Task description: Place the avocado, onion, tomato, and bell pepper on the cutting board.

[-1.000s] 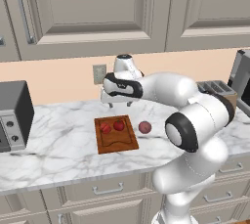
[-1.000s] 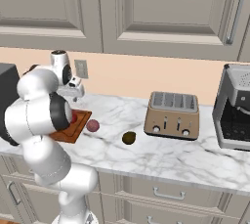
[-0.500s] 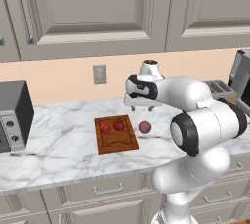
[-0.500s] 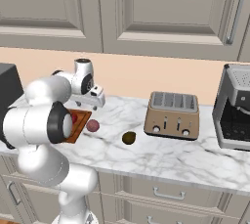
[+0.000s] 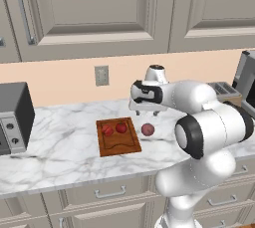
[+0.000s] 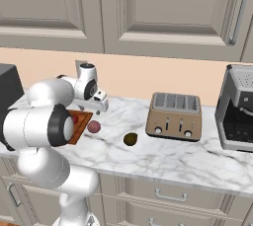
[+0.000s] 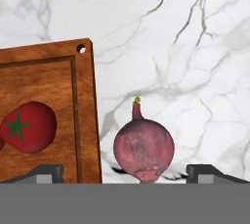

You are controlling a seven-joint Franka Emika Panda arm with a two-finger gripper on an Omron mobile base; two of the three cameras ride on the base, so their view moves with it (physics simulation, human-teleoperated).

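The reddish-brown cutting board (image 5: pixel 115 145) (image 7: pixel 49 86) lies on the marble counter. On it sit the round tomato (image 5: pixel 121 127) (image 7: pixel 27 126) with its green stem spot and, left of it, the blockier bell pepper (image 5: pixel 107 130). The pink-purple onion (image 5: pixel 147 130) (image 6: pixel 94 127) (image 7: pixel 144 149) rests on the counter just right of the board. Further right on the counter lies the dark avocado (image 6: pixel 130 139). My gripper (image 5: pixel 145 112) (image 6: pixel 95 108) (image 7: pixel 125 173) hangs open above the onion, its fingertips (image 7: pixel 46 171) wide to either side and holding nothing.
A tan toaster (image 6: pixel 174 116) and a dark coffee machine (image 6: pixel 239 109) stand to the right of the avocado. A grey toaster oven (image 5: pixel 12 117) sits at the counter's left end. Wall cabinets hang above, and an outlet (image 5: pixel 101 75) is on the backsplash.
The arm has swung right, from over the cutting board to over the onion. The gripper stayed open and the produce has not moved.
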